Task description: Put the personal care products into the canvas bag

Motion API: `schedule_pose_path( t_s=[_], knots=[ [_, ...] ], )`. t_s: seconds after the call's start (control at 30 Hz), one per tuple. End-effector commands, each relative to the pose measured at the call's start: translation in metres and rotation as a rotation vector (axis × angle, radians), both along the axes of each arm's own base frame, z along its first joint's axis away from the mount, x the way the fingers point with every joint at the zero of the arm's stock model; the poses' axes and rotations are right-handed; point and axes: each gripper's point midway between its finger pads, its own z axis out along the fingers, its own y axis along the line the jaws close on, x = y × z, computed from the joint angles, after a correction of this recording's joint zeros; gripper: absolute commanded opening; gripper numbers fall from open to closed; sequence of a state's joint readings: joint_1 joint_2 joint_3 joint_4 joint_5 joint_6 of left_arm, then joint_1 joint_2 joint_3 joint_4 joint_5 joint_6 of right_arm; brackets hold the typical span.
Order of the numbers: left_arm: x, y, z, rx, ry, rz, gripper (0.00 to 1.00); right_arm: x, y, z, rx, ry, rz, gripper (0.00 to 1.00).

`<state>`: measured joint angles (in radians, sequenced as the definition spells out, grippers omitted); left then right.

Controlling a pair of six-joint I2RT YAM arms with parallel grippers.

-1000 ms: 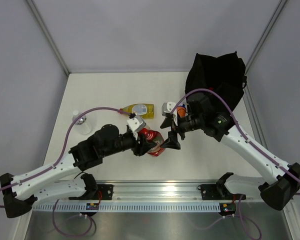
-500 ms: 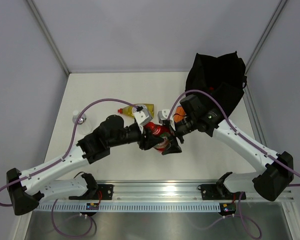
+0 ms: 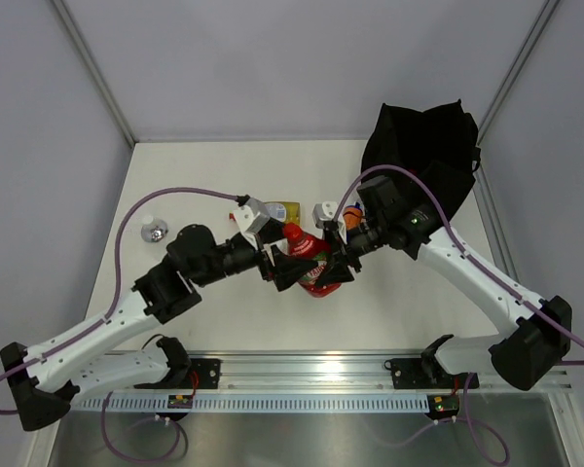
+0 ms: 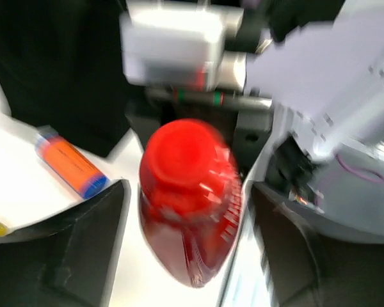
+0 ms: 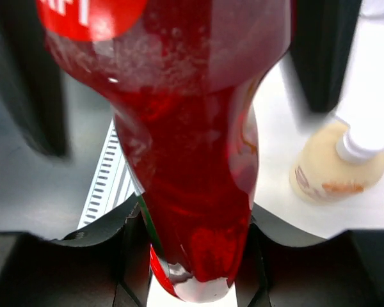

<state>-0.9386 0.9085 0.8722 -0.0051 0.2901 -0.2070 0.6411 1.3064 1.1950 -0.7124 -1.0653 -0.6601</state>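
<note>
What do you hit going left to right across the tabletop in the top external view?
Small bottle with silvery top → dark red bottle → black canvas bag.

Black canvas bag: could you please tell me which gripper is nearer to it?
Right. The right gripper, shut on the dark red bottle, sits left of the bag, toward the bases; the open left gripper is around the same bottle.

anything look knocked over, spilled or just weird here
No spill or damage visible. Oddest: the dark red bottle, tilted between both grippers, the right gripper clamped on it, the left gripper open around it. The orange bottle and yellow bottle lie on their sides.
</note>
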Motion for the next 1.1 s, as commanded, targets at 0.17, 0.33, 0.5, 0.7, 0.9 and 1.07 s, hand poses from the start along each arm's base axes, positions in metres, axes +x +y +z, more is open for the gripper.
schedule_pose_path(
  t_s=[0.17,0.33,0.5,0.7,0.9,1.07],
  knots=[
    [0.025,0.042,0.085,-0.175,-0.197,0.232,0.99,0.025,-0.032,0.052,0.092,-0.072,-0.128,0.00],
    [0.033,0.061,0.094,-0.112,-0.241,0.319,0.99,0.073,-0.070,0.095,0.124,-0.151,-0.358,0.00],
    [0.047,0.081,0.061,-0.002,-0.196,0.440,0.99,0.163,-0.148,0.175,0.185,-0.272,-0.884,0.00],
    [0.042,0.091,0.020,0.029,-0.119,0.459,0.99,0.253,-0.244,0.226,0.136,-0.513,-1.340,0.00],
    [0.029,0.106,0.006,0.010,-0.094,0.465,0.99,0.300,-0.278,0.196,-0.068,-0.634,-1.267,0.00],
    [0.025,0.116,-0.011,0.014,-0.047,0.490,0.99,0.314,-0.300,0.129,-0.259,-0.527,-1.136,0.00]
  ],
)
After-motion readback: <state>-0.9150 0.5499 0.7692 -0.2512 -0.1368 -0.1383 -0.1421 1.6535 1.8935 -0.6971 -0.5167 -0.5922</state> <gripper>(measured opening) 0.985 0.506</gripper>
